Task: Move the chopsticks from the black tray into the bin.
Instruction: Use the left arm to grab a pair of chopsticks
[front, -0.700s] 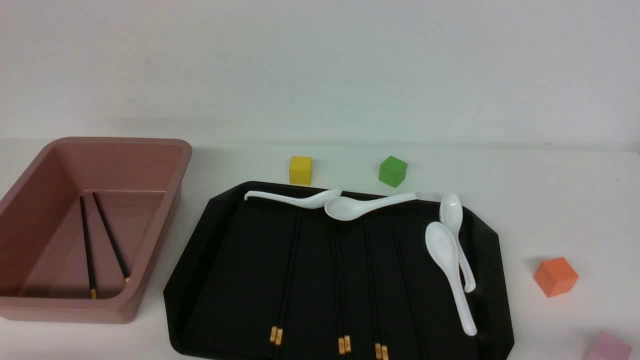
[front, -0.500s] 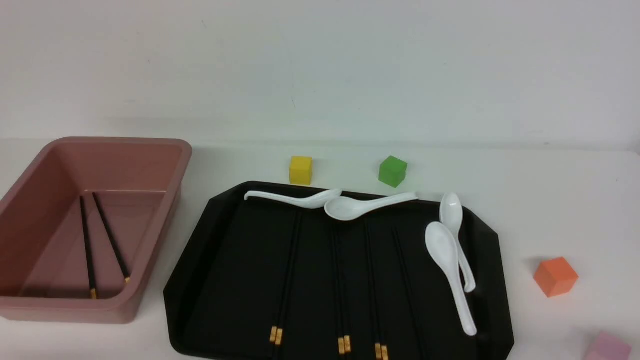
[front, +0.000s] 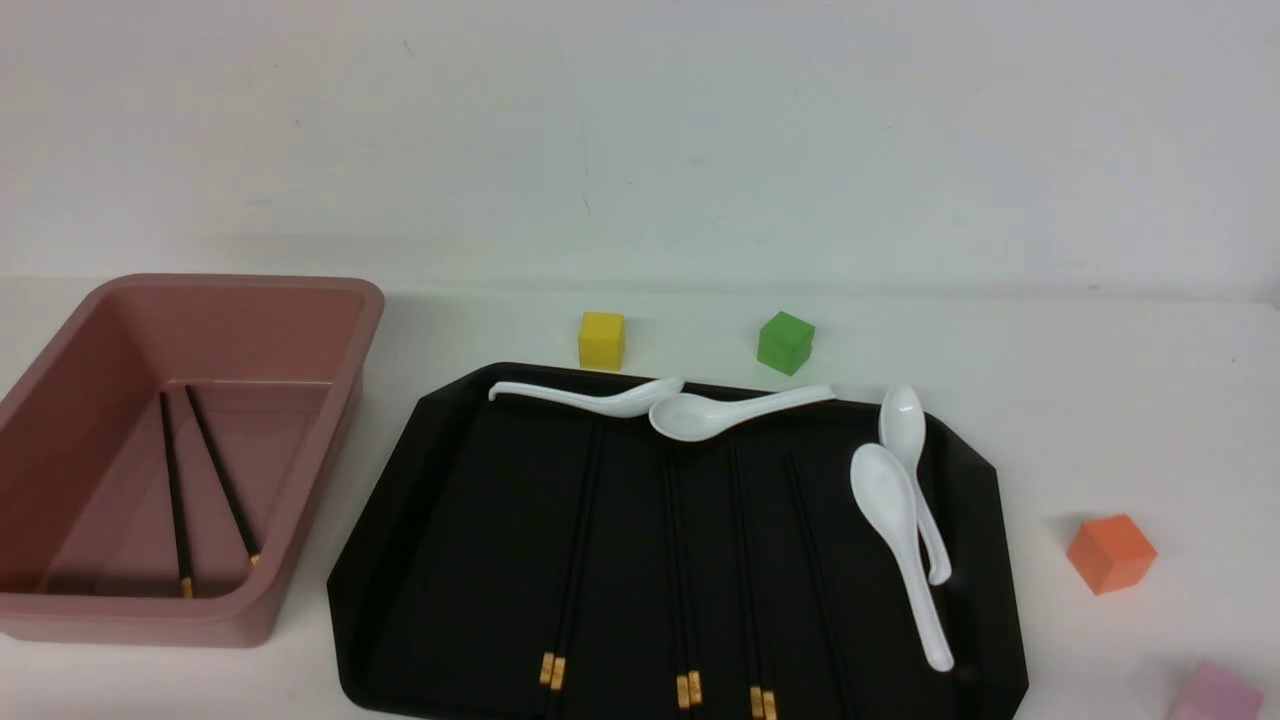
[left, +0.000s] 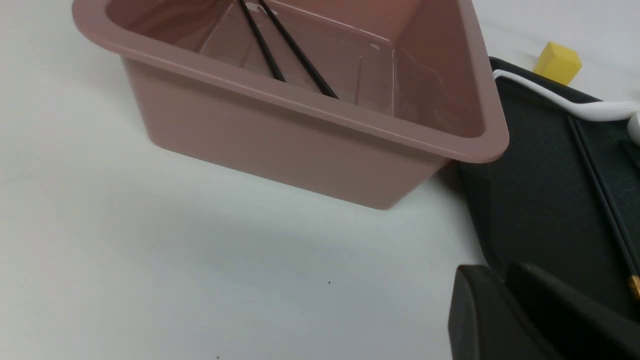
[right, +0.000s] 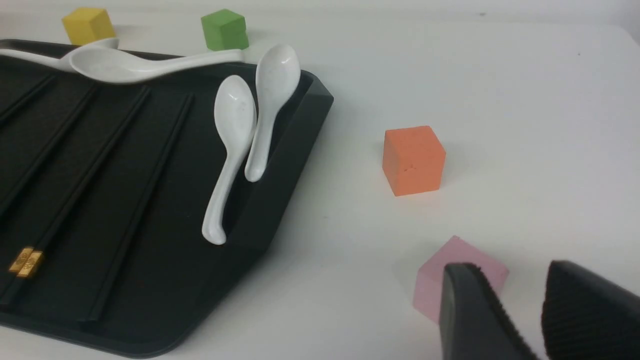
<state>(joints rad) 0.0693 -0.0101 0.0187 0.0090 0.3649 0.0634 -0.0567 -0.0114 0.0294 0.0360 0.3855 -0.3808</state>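
The pink bin (front: 368, 312) stands at the left with two chopsticks (front: 178, 500) lying on its floor. To its right, the black tray (front: 470, 520) carries several pairs of chopsticks (front: 575, 560) lying lengthwise, their gold bands at the near edge. Neither gripper shows in the front view. In the left wrist view my left gripper (left: 495, 272) hangs over the white table between the bin (left: 300, 145) and the tray (left: 530, 210), its fingers together and empty. In the right wrist view my right gripper (right: 512, 272) is open and empty, right of the tray (right: 280, 165).
Several white spoons (front: 895, 510) lie along the tray's far and right sides. A yellow cube (front: 601, 340) and a green cube (front: 785, 342) sit behind the tray. An orange cube (front: 1110, 552) and a pink cube (right: 465, 255) lie to its right, the pink one just beyond my right fingers.
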